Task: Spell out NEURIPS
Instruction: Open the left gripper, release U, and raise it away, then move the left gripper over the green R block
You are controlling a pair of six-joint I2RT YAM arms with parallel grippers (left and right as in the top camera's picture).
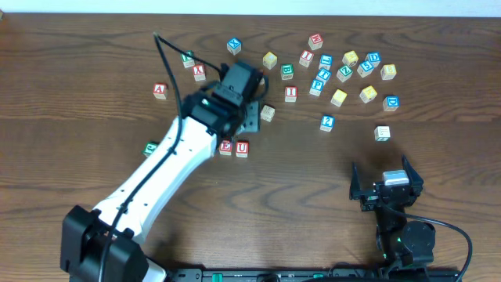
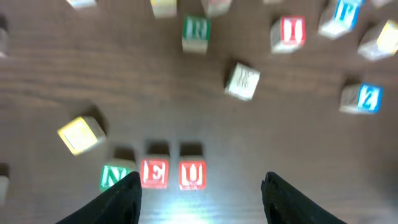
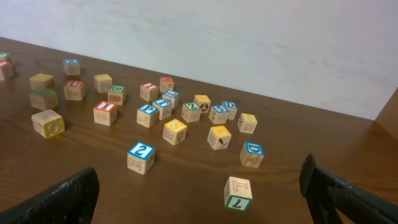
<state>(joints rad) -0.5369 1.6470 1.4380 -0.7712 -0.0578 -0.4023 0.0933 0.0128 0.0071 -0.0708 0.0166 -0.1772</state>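
Now the left pincer [image 2: 200, 186] hangs wide and empty near the N [image 2: 115, 177], E [image 2: 154, 173], U [image 2: 193, 174] row on the surface [image 2: 186, 118], so it should straddle the green R [image 2: 196, 30] squarely and set it flush right of U, right pincer [image 3: 199, 177] idle and wide.

Likely a lab: robot arm [image 1: 168, 168] on a wooden table [image 1: 313, 196], plain white wall [image 3: 249, 43].

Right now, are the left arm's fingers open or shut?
Open. In the left wrist view, the left fingers stand wide apart and hold nothing.
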